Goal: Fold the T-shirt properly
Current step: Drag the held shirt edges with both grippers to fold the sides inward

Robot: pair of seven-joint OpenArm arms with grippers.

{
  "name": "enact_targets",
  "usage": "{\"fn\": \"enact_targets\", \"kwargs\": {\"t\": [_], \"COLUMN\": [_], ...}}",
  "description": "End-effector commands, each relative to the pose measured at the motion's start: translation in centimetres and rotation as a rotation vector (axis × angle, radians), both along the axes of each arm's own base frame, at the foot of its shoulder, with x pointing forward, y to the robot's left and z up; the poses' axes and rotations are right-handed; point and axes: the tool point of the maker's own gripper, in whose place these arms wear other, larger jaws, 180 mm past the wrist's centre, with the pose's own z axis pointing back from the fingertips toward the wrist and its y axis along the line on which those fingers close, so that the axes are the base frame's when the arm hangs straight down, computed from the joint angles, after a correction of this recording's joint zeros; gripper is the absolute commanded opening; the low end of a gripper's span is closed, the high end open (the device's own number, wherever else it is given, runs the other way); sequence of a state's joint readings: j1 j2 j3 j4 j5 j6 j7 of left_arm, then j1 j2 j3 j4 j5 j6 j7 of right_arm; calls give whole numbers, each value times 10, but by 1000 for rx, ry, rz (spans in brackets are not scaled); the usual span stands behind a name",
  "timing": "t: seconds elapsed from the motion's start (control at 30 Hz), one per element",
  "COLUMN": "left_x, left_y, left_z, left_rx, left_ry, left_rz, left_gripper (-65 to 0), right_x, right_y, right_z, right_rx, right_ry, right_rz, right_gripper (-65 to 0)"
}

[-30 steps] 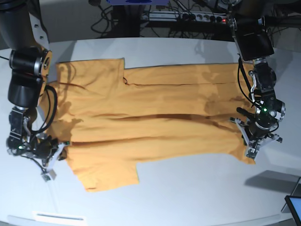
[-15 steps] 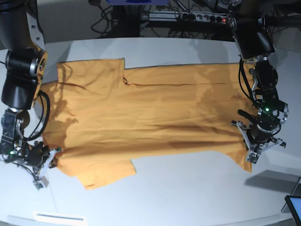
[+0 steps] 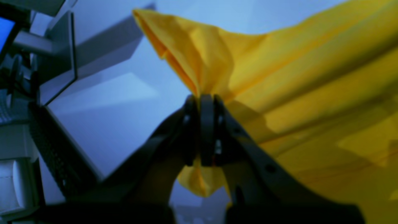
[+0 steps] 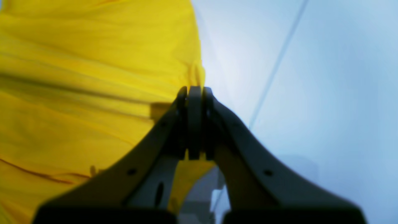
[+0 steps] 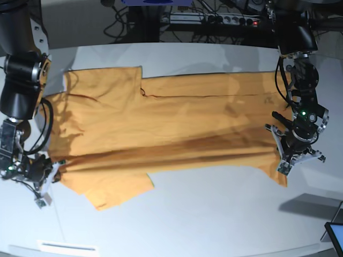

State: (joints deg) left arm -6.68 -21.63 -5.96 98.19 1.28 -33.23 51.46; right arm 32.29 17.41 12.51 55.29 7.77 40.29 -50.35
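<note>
The orange-yellow T-shirt [image 5: 171, 118] lies spread wide across the white table [image 5: 214, 214], with one sleeve at the back left and one at the front left [image 5: 115, 190]. My left gripper [image 5: 284, 167] is on the right side of the base view. It is shut on the shirt's near right corner, and the left wrist view shows cloth [image 3: 279, 77] bunched in the left gripper [image 3: 202, 100]. On the left side, my right gripper [image 5: 52, 174] is shut on the near left edge by the sleeve. In the right wrist view the cloth [image 4: 93, 77] is pinched at the right gripper [image 4: 194, 91].
Cables and a power strip [image 5: 225, 20] run along the back beyond the table. A dark screen corner [image 5: 335, 235] pokes in at the front right. A white strip [image 5: 67, 247] lies at the table's front left edge.
Both grippers have stayed shut on the cloth. The shirt's near edge has lifted and drawn taut between them, and the near sleeve has shifted left.
</note>
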Motion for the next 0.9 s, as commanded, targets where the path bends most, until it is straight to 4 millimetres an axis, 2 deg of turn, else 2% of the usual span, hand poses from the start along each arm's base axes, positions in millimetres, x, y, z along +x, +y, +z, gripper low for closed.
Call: {"fn": "enact_targets", "kwargs": {"t": [0.0, 0.2, 0.3, 0.6, 0.87], "left_x": [3, 0, -5, -22, -39], "left_y": [12, 3, 3, 5, 5], "left_z": [18, 26, 20, 9, 9], "left_rx": [42, 57, 60, 85, 131], "left_ry": [-40, -62, -44, -2, 17], "left_rz": [18, -7, -8, -22, -51], "left_gripper": [-650, -650, -650, -650, -650], "right_x": [15, 1, -8, -34, -51], "right_y": [-12, -20, -23, -24, -23], "right_z": [31, 51, 54, 46, 43], "right_rx": [-31, -137, -170, -231, -271], "right_ry": [-79, -113, -105, -84, -64], "right_rz": [-12, 2, 3, 17, 28], "right_gripper": [-647, -647, -647, -647, -647]}}
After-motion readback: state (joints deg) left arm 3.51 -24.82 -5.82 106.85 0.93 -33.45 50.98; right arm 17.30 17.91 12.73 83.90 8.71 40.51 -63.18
